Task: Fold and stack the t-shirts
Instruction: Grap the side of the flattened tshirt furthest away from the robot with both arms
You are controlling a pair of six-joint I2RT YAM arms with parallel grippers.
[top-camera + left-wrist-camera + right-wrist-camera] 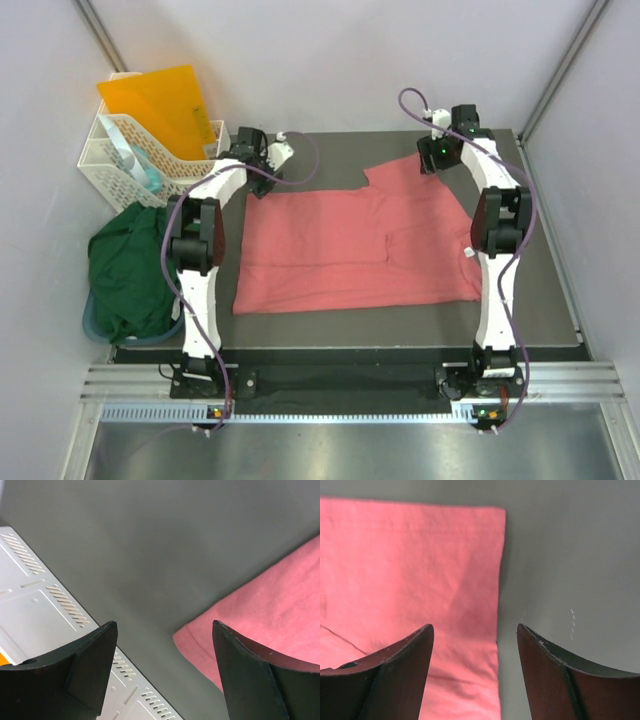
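Note:
The salmon-pink t-shirt [360,240] lies spread flat on the dark mat, partly folded. The dark green t-shirt [130,270] lies crumpled off the mat at the left. My left gripper [280,152] is open and empty above the pink shirt's far left corner; in the left wrist view that corner [260,615] sits between the fingers, nearer the right one [250,680], with my gripper [165,630] over bare mat. My right gripper [428,158] is open and empty over the far right sleeve; in the right wrist view my gripper [475,630] straddles the sleeve's edge [420,580].
A white plastic basket [140,160] with an orange folder [165,108] stands at the back left, next to the left arm. A white perforated panel [45,615] borders the mat. Grey walls close in on the sides and back.

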